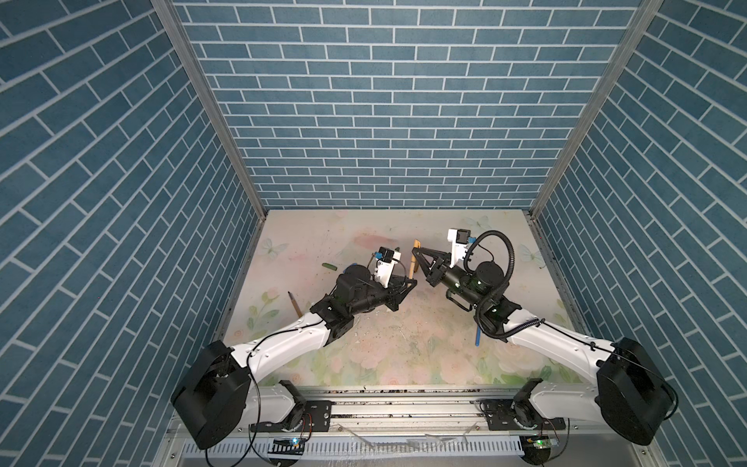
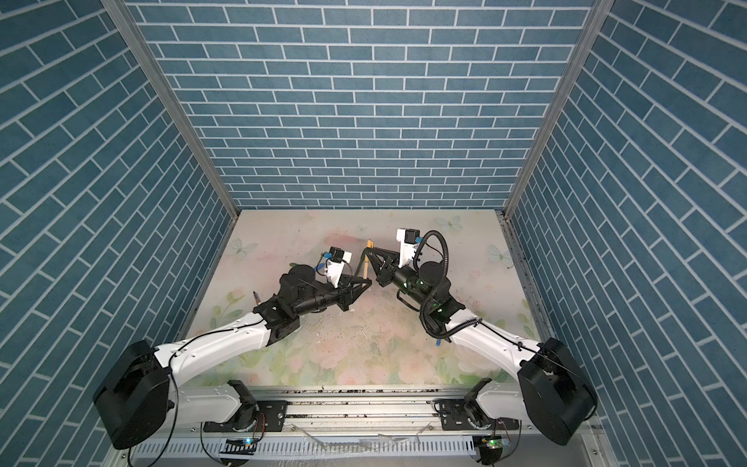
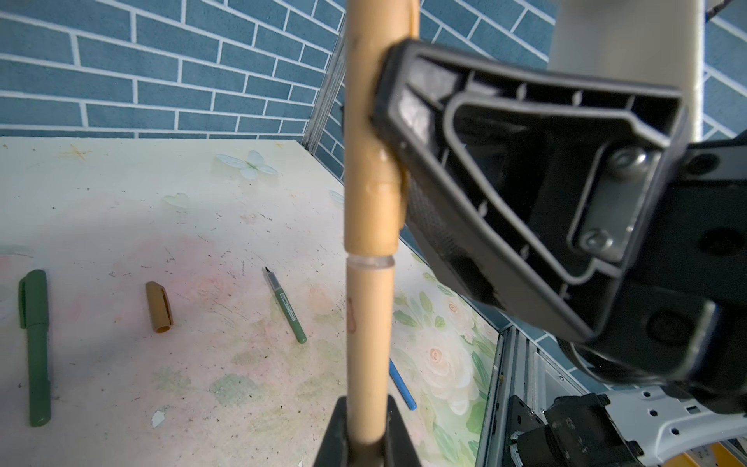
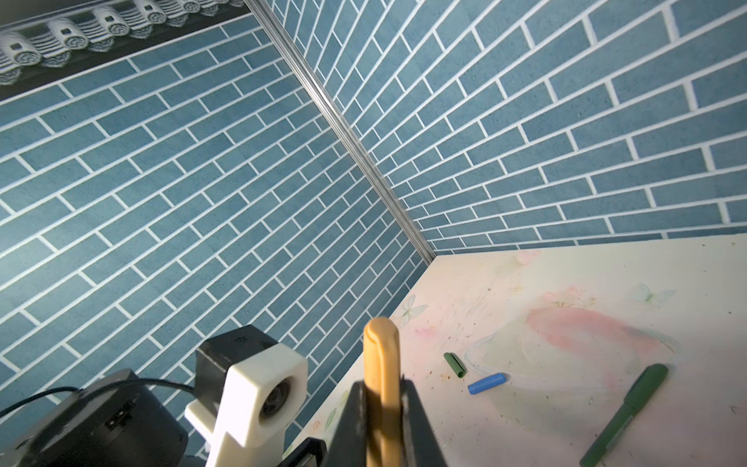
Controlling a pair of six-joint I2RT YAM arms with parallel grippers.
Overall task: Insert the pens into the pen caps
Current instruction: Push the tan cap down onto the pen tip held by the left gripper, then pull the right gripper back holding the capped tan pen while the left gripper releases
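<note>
Nearest me, at four o'clock, the blue pen [image 1: 477, 337] lies half hidden under the right forearm. At table centre the left gripper [image 3: 366, 428] is clamped on the tan pen [image 3: 370, 343] and the right gripper [image 4: 382, 404] on its tan cap [image 3: 370, 161], held in line for pushing together. A thin clear collar [image 3: 370, 262] shows between, so I judge seating incomplete. Nib concealed inside.

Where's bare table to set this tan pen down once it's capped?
Roomiest looks the front middle of the table, between the front rail and the blue pen. The back strip along the wall, beyond the green cap and blue cap, is bare too. Crowded mid-table beneath the arms: capped green pen, amber cap, open green pen.
</note>
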